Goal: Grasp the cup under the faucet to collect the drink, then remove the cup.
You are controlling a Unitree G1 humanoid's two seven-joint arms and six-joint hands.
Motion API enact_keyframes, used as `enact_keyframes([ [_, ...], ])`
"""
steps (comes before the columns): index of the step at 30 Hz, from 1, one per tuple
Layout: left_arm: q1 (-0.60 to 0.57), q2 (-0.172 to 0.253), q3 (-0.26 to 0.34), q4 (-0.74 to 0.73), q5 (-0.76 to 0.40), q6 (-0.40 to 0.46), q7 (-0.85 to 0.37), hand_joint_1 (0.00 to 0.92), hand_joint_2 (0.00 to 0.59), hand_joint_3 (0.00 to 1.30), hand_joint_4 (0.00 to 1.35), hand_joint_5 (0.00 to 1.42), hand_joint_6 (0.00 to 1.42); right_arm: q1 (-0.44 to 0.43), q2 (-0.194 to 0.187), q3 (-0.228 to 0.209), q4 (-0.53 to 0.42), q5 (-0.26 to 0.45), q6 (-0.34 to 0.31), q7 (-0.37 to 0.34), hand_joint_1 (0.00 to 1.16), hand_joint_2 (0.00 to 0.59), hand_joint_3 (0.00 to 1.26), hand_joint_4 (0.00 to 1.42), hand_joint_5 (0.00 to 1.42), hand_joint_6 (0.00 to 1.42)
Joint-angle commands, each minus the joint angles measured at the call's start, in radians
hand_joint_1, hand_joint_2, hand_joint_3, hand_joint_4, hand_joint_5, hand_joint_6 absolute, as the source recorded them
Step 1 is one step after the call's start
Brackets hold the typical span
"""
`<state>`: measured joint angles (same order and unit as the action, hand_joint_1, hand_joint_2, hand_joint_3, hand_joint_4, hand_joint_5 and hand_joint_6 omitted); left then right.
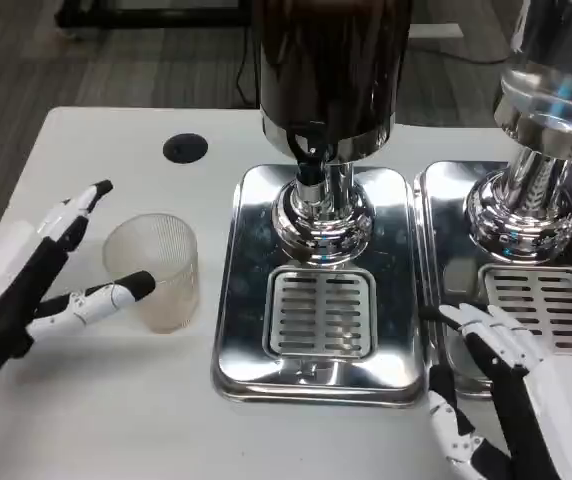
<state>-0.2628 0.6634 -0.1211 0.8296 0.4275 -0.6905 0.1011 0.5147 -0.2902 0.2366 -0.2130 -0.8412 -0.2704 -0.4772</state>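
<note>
A clear ribbed plastic cup point(154, 270) stands upright on the white table, left of the dispenser's steel base. My left hand point(36, 280) lies beside it, fingers spread, one fingertip touching or almost touching the cup's near side, another reaching toward its far side; it holds nothing. The dark drink dispenser point(331, 70) stands at the middle, its black faucet point(311, 160) over the slotted drip grille point(321, 312). My right hand point(511, 390) is at the lower right, fingers spread, over the edge of the second tray, holding nothing.
The steel drip tray point(236, 300) has a raised rim between the cup and the grille. A second dispenser point(546, 90) with its own tray point(436, 260) stands at the right. A black round hole point(185, 148) is in the table behind the cup.
</note>
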Motion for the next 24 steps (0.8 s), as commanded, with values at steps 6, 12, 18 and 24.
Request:
enact_keyframes([
  [6,-0.080,-0.022,-0.045,0.126,0.025,0.010,-0.018,0.000,0.036,0.00,0.00,0.01,0.11,0.008,0.001,-0.007,-0.016,0.007,-0.002,0.013,0.39,0.531,0.30,0.24,0.18,0.30],
  [12,-0.116,-0.024,-0.079,0.165,0.040,0.008,-0.009,0.000,0.023,0.00,0.00,0.01,0.11,0.007,0.005,-0.005,-0.016,0.008,-0.003,0.012,0.39,0.529,0.31,0.24,0.18,0.33],
  [18,-0.142,-0.021,-0.111,0.175,0.072,0.015,0.014,0.040,0.013,0.00,0.00,0.02,0.09,0.006,0.014,0.000,-0.008,0.008,-0.001,0.008,0.39,0.527,0.32,0.24,0.18,0.33],
  [24,-0.157,-0.021,-0.137,0.184,0.111,0.032,0.050,0.144,0.023,0.00,0.00,0.04,0.13,0.004,0.014,0.006,-0.004,0.004,-0.002,0.009,0.39,0.526,0.32,0.24,0.19,0.34],
])
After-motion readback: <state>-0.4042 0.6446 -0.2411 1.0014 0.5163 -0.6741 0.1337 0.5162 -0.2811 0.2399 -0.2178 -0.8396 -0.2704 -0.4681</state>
